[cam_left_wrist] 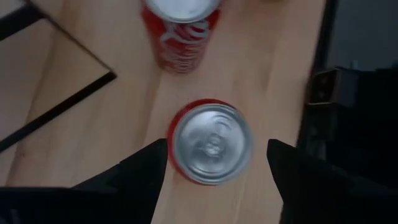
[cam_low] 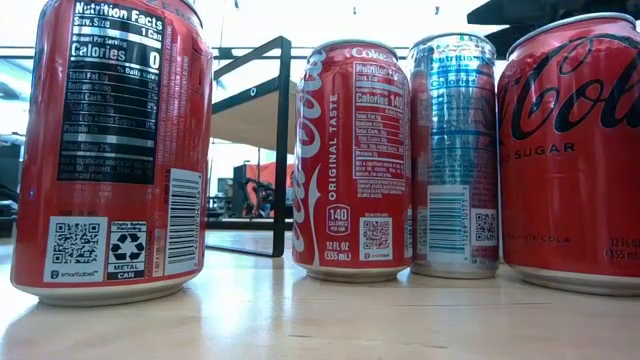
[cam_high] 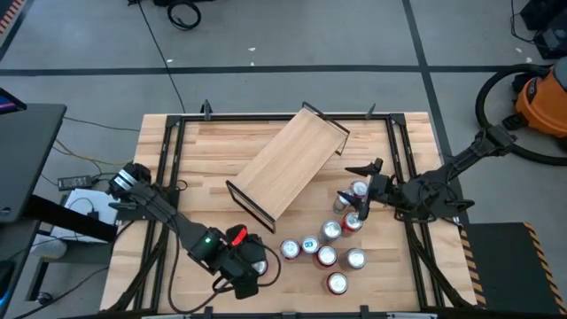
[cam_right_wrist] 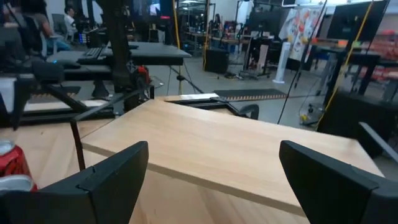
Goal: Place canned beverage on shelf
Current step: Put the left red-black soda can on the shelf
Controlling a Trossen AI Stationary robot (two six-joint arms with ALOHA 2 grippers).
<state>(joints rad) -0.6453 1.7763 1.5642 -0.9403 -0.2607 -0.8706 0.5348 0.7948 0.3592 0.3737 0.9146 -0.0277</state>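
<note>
The shelf [cam_high: 288, 164], a light-wood plank with black end frames, lies slantwise at the middle of the slatted table. Several cans stand in a cluster [cam_high: 328, 244] beside its near end. One red can [cam_left_wrist: 211, 143] stands apart toward the near edge. My left gripper [cam_high: 251, 268] hangs open over it, pointing steeply down, with one finger [cam_left_wrist: 146, 171] on either side of the can's silver top. A gap shows at one finger; the other is close to the rim. My right gripper [cam_right_wrist: 211, 180] is open and level by the cluster, facing the shelf plank [cam_right_wrist: 230, 149].
A second red can [cam_left_wrist: 180, 31] stands just beyond the one under my left gripper, beside the shelf's black end frame [cam_left_wrist: 56, 99]. In the low view, cans [cam_low: 350, 160] stand in a row with the shelf [cam_low: 250, 110] behind them. The table's black rails [cam_high: 168, 177] run along both sides.
</note>
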